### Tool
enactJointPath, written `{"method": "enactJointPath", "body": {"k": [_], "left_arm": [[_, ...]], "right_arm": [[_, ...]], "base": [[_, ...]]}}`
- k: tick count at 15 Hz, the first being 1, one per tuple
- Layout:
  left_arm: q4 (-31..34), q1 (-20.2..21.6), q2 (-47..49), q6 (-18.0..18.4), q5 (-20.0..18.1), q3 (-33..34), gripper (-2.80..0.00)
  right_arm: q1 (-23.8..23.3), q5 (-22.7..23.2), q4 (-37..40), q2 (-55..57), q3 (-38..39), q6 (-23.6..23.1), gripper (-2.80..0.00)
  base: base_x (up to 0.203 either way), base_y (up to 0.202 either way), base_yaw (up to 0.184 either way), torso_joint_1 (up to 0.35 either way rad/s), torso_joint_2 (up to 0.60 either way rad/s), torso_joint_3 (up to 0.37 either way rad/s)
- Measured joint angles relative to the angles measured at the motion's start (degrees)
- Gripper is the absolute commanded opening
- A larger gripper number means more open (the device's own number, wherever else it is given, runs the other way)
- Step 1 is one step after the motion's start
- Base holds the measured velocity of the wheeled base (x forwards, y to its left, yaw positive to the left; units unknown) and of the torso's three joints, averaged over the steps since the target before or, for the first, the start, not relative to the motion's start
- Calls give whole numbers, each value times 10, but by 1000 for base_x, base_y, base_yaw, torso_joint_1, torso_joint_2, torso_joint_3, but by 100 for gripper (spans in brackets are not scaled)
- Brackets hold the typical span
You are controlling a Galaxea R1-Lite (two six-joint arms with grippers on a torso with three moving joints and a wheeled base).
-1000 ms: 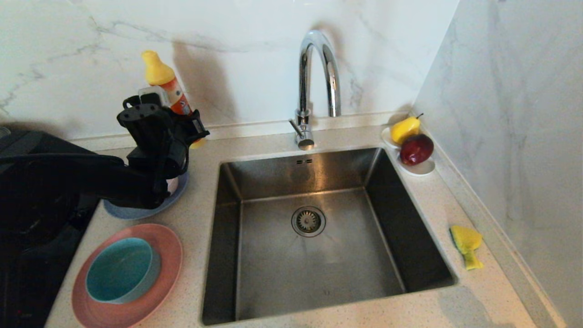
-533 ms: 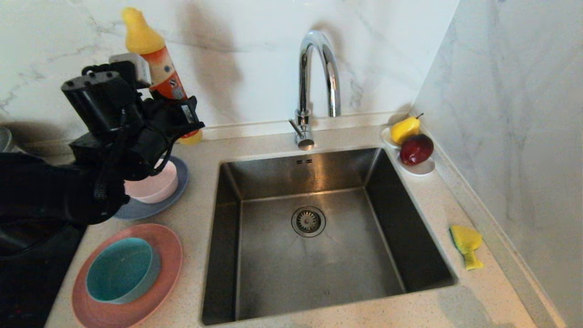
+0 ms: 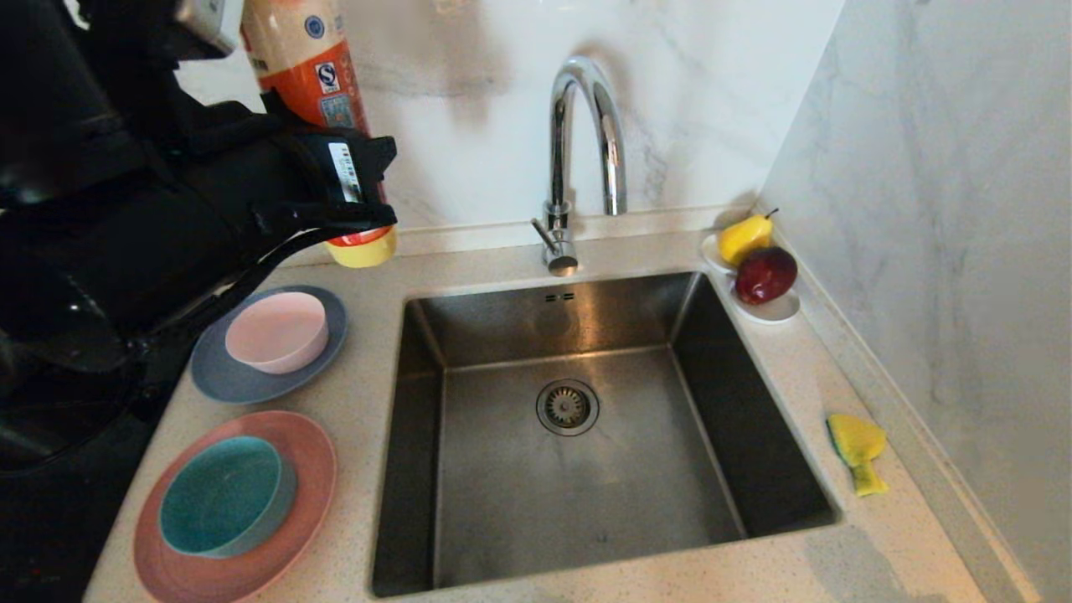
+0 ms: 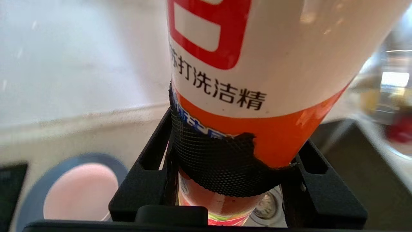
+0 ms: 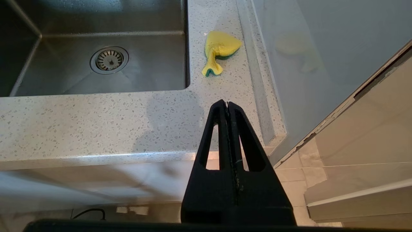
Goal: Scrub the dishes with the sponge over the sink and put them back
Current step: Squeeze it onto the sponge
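Note:
My left gripper [image 3: 339, 205] is shut on an orange-and-white detergent bottle [image 3: 310, 71], holding it upright in the air above the counter's back left; the black pads clamp its lower body [image 4: 257, 64]. Below it the pale pink bowl [image 3: 278, 331] sits in the blue-grey plate [image 3: 218, 381]. Nearer me, the teal bowl [image 3: 222, 496] rests in the salmon-pink plate [image 3: 311, 456]. The steel sink [image 3: 519, 502] holds nothing. The yellow sponge [image 3: 858, 448] lies crumpled on the counter right of the sink. My right gripper [image 5: 228, 104] is shut and hangs in front of the counter edge, short of the sponge [image 5: 220, 51].
A chrome faucet [image 3: 578, 151] arches over the sink's back rim. A white fruit dish [image 3: 775, 311] with a pear [image 3: 744, 236] and a red apple [image 3: 766, 273] stands in the back right corner. Marble walls close the back and right. A dark hob lies at the left.
My left arm has lifted the detergent bottle off the counter and up toward the head camera. The pink bowl and blue-grey plate it was covering now show. The right arm is still.

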Motion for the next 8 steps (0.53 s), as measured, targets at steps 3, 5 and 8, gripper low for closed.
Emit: {"method": "enactJointPath", "body": {"k": [3,5,8], "left_arm": [[5,-72,-23,52,13,-5,-280],[8,-109,-26,68,13,-7,-280],[10,-160,-19,82,12,-24,-280]], "right_arm": [[0,0,0,0,0,0,-280],[0,0,0,0,0,0,-280],[0,0,0,0,0,0,-280]], "base": [[0,0,0,0,0,0],[0,0,0,0,0,0],[0,0,0,0,0,0]]}}
